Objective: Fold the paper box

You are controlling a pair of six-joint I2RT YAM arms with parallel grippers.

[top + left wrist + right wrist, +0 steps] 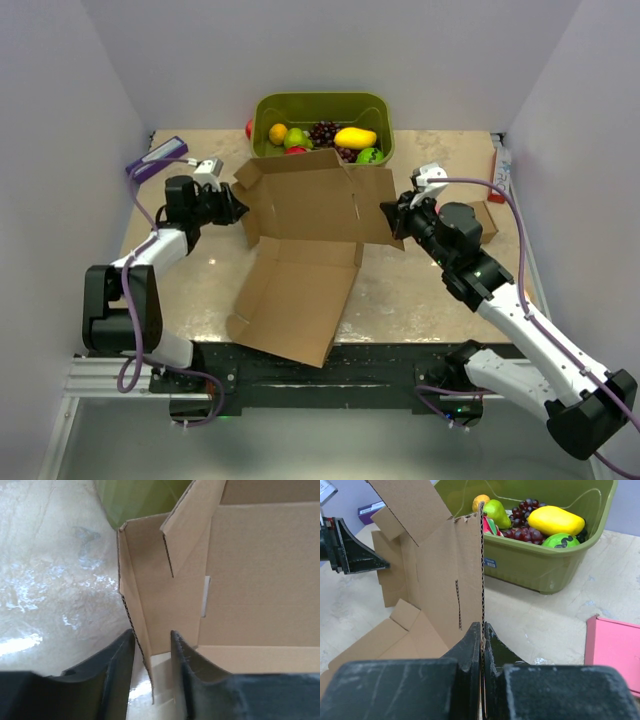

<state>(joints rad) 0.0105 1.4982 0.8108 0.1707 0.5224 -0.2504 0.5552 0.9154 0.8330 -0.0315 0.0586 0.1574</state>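
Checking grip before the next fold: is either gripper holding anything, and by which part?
The right gripper pinches the paper box by the right edge of its raised panel. The left gripper only straddles its left edge, jaws apart.

Overhead view faces down; both close wrist views share the paper box (300, 200).

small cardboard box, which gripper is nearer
Right. The right gripper clamps the paper box edge beside the small cardboard box; the left gripper straddles the opposite edge.
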